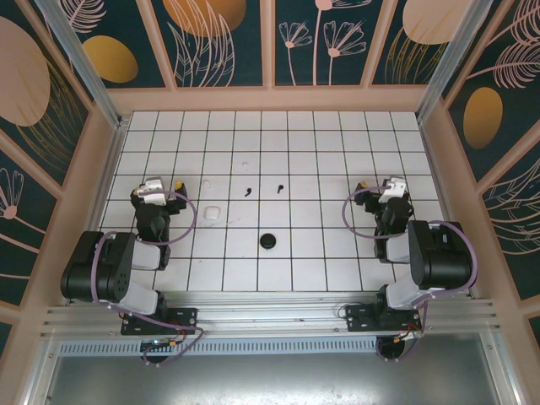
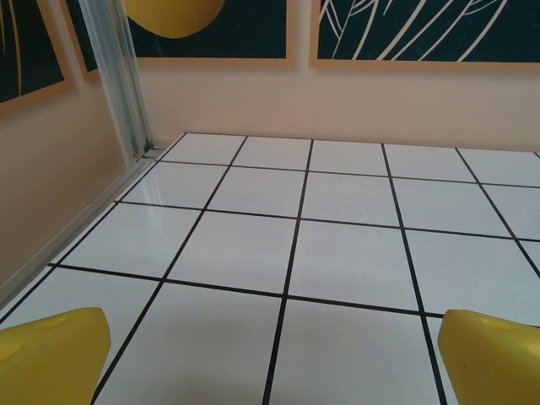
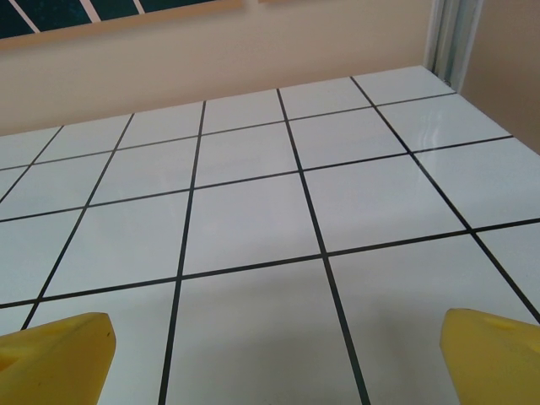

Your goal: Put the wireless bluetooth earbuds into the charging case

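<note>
- near the middle of the tiled desk [image 1: 321,253], two black earbuds [image 1: 248,191] [image 1: 279,187] lay side by side, not touching.
- a black round puck [image 1: 267,241] sat nearer the arms, and a small white piece [image 1: 213,212] lay further left.
- left jaws and right jaws stood wide apart, holding nothing, well away from the earbuds.

The counter [image 1: 337,160] is white tile ruled with a black grid. The wireless bluetooth earbuds [image 1: 248,191] are black, as is the round puck [image 1: 268,241]. The walls [image 1: 228,51] are dark teal with orange discs and pale line-drawn leaves. The left pincer [image 2: 270,359] and right pincer [image 3: 270,354] have yellow fingers [image 2: 55,354].
</note>
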